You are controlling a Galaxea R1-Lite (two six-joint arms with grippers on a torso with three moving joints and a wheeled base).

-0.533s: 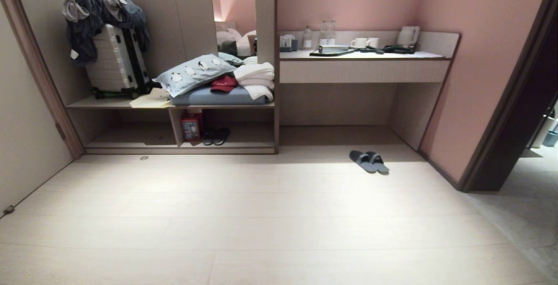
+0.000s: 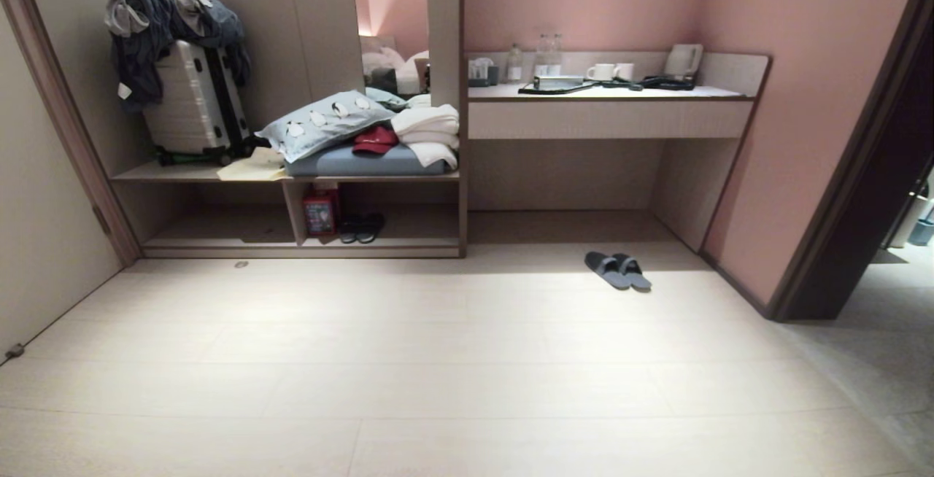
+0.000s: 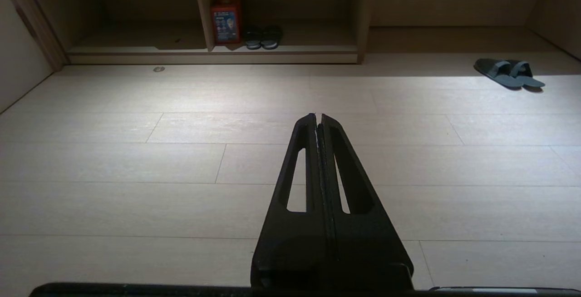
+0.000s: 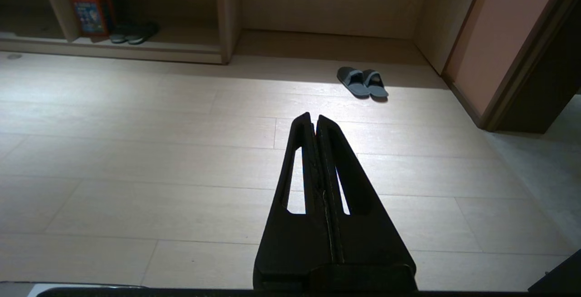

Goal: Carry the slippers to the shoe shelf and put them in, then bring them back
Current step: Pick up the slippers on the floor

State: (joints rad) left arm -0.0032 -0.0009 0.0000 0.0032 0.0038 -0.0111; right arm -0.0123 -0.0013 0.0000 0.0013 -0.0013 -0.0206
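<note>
Down low we see our left end effector (image 3: 317, 120) and right end effector (image 4: 313, 119), both pressed together and holding nothing. Farther off, the slippers (image 2: 617, 270) lie side by side on the floor (image 2: 452, 360). Farthest, the shoe shelf (image 2: 394, 233) holds a darker pair (image 2: 362, 228).

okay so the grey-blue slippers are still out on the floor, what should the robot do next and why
Probably drive forward and to its right, toward the grey-blue fabric slippers. They lie side by side on the pale wood floor before the desk recess, far from both shut grippers, the left gripper and the right gripper, which hold nothing.
</note>
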